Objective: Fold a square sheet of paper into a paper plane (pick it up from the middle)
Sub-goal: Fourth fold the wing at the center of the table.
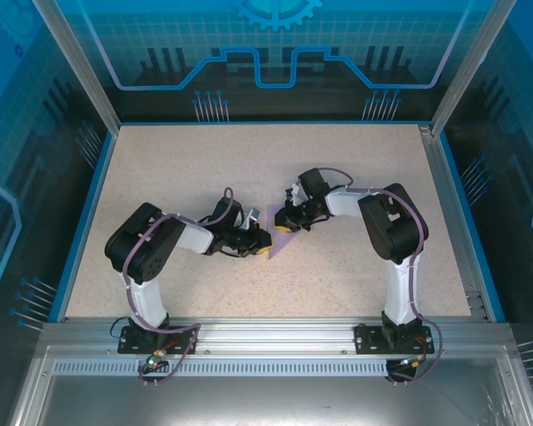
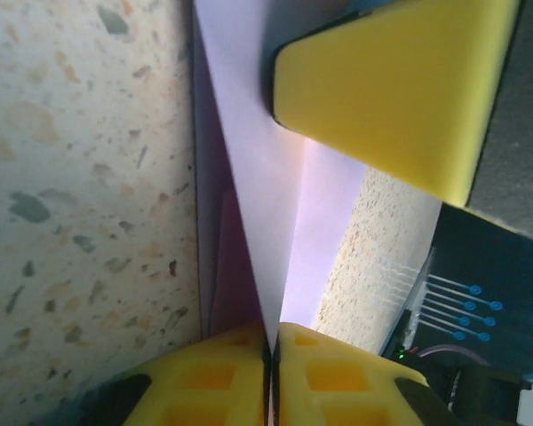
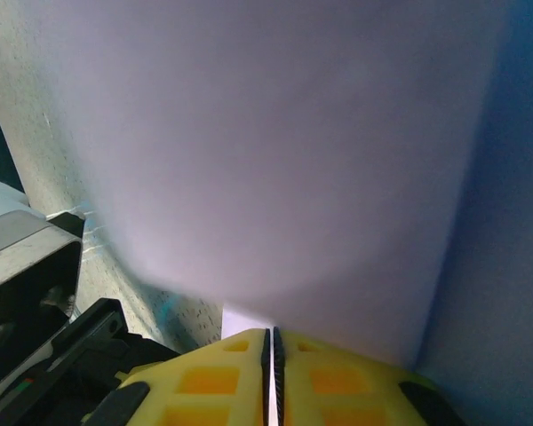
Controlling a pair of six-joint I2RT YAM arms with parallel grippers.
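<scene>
The square sheet of paper [image 1: 275, 238] is pale lavender and folded into a narrow pointed wedge, lying on the table between both grippers. My left gripper [image 1: 261, 246] is shut on its lower tip; in the left wrist view the yellow pads [image 2: 338, 382] pinch the paper [image 2: 258, 160] along a crease at the left gripper [image 2: 271, 342]. My right gripper [image 1: 287, 224] presses on the upper end. In the right wrist view the paper [image 3: 275, 151] spreads wide above the right gripper [image 3: 272, 342], whose nearly shut jaws press on it. One yellow right fingertip [image 2: 391, 89] presses the sheet from above.
The speckled beige table [image 1: 338, 160] stretches all around the grippers, bounded by blue side edges and a metal rail [image 1: 266, 333] at the front. Both arms bend inward to the table's middle. The left arm's grey and black body [image 3: 27, 266] sits close to the right gripper.
</scene>
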